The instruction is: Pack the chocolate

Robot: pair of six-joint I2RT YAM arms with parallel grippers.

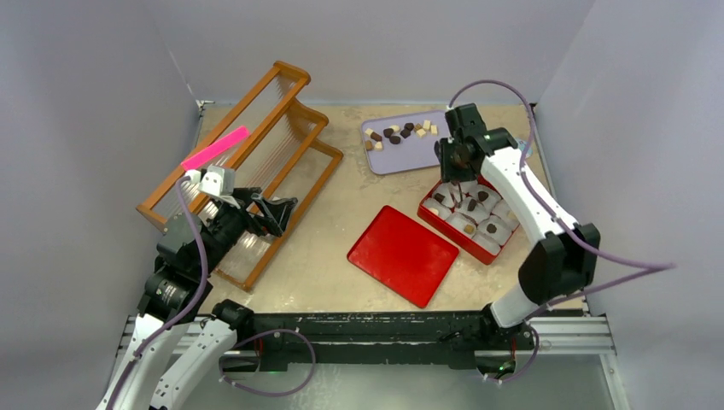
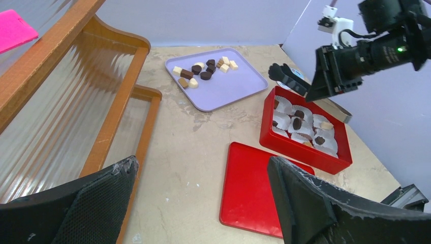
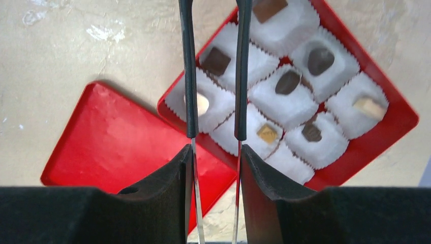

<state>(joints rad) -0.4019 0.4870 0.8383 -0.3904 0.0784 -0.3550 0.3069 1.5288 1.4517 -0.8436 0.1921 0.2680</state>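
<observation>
Dark brown, mid-brown and cream, the chocolate [image 3: 287, 82] is split between two places: eight pieces sit one apiece in white paper cups [image 3: 300, 104] inside the red box [image 2: 305, 151], and a loose cluster [image 2: 196, 69] lies on the lavender tray [image 2: 234, 89] just beyond the box's far left corner. My right pincer [image 3: 214, 152] hangs over the box, pinched narrow on a pair of thin black tongs [image 3: 189, 76] whose two arms run out across the cups with a gap between them. Their tips leave my wrist view, so I cannot tell whether they carry a piece. The flat red lid [image 1: 403, 254] lies on the table [image 1: 341, 205] just beside the box, on its near left. Well to the left of the box, my left pincer [image 2: 202, 168] is spread wide and holds nothing, poised over the wooden rack [image 1: 282, 111], where a pink strip [image 1: 215, 147] rests on the top rail.
</observation>
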